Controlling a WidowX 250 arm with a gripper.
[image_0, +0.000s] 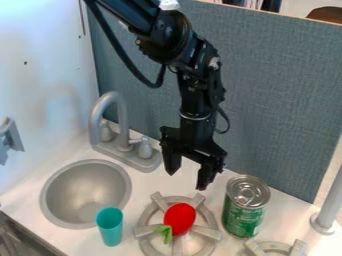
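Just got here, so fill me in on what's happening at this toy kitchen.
A black robot arm hangs over the counter, its pincer open and holding nothing. Just below it, a red toy vegetable with a green stem lies on the stove burner. A green can stands right of the burner in the picture, and a teal cup stands on the other side, near the round sink with its grey faucet.
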